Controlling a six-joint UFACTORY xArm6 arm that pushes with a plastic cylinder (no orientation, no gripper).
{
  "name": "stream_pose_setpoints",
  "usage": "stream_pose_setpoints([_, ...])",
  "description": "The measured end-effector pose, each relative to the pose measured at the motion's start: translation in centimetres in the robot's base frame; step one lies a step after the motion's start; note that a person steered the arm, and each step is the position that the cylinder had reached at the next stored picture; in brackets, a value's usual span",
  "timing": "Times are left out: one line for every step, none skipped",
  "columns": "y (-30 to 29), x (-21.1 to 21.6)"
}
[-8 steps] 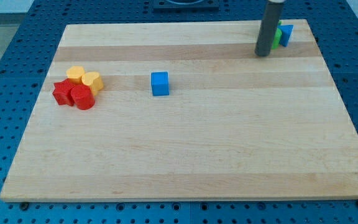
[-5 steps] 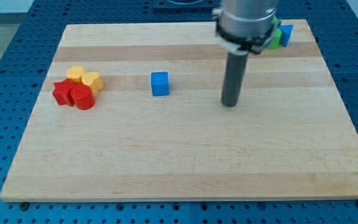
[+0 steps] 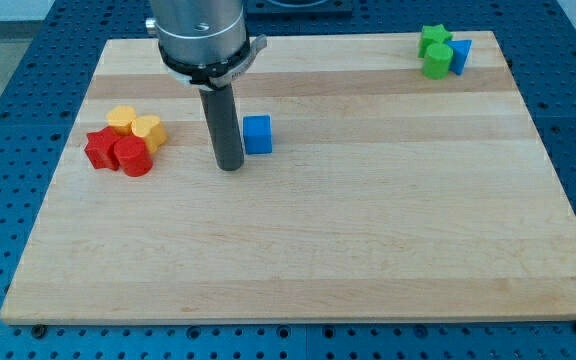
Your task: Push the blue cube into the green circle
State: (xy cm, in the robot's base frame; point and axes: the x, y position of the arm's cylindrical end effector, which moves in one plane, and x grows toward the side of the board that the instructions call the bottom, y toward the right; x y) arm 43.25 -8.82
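Note:
The blue cube [image 3: 257,134] sits on the wooden board [image 3: 298,250], left of centre in its upper half. My tip [image 3: 229,165] rests on the board just left of the cube and slightly below it, very close to it; I cannot tell if they touch. The green circle [image 3: 436,62], a green cylinder, stands at the view's top right corner of the board, below a green star [image 3: 433,39] and left of another blue block [image 3: 459,54].
A cluster at the view's left holds a yellow hexagon-like block [image 3: 121,118], a yellow heart-shaped block, a red star-like block [image 3: 99,148] and a red cylinder [image 3: 133,157]. The board's edges lie all around, over a blue perforated table.
My tip has swept from the top right corner, down and left across the board, to just left of the blue cube. No block has moved.

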Motion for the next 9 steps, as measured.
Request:
stream_pose_setpoints([0.4,-2.0])
stream_pose_setpoints([1.8,-4.3])
stream_pose_setpoints([5.0,-5.2])
stream_pose_setpoints([8.5,-5.2])
stream_pose_setpoints([12.2,-5.2])
stream_pose_setpoints([14.9,-5.7])
stream_pose_setpoints([17.0,-7.1])
stream_pose_setpoints([19.3,-8.4])
stream_pose_setpoints([21.6,-8.4])
